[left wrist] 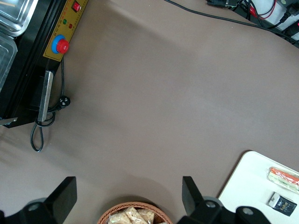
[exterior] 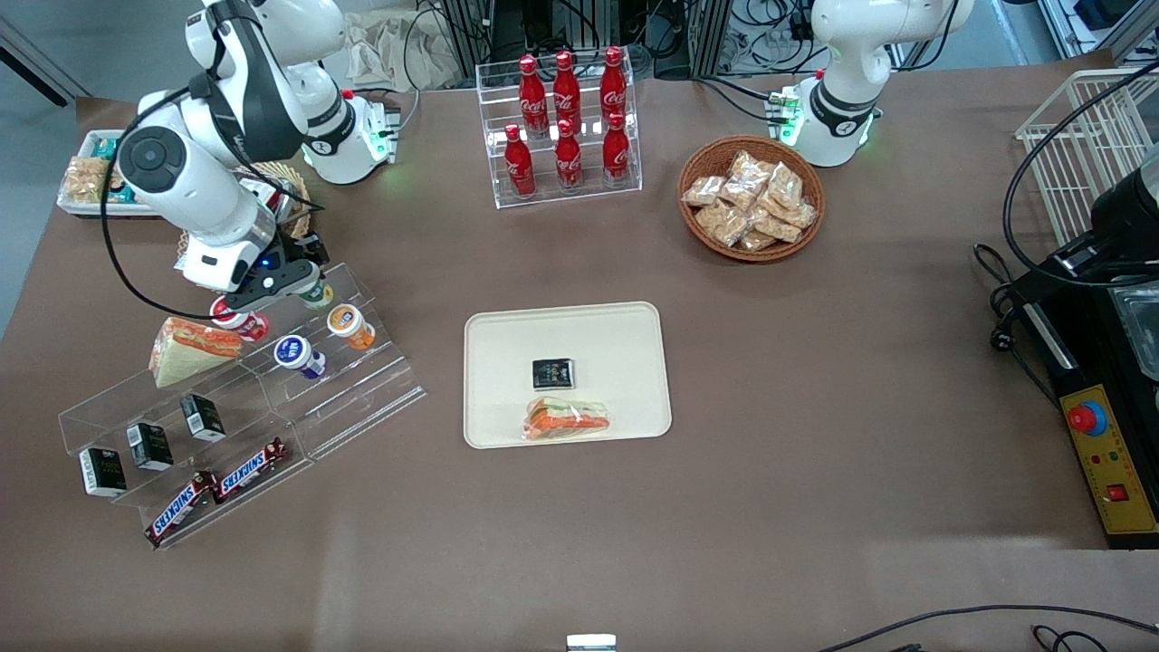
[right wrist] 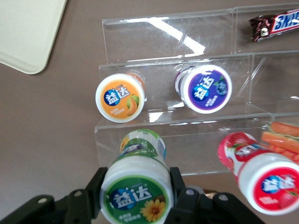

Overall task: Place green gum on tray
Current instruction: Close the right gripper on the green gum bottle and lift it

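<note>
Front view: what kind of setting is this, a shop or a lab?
Likely a lab mock-up of a snack shop: clear stepped shelf, cola rack, cabling and control box. The gripper sits at the shelf, fingers beside the green gum, away from the tray.

White, rounded arm segments with black joint bands, a black cable, and a black end effector point(exterior: 288, 288).

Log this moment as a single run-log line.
phase: grasp | gripper: fingers either side of green gum on acrylic shelf | tray: holds sandwich, black packet; gum not placed
</note>
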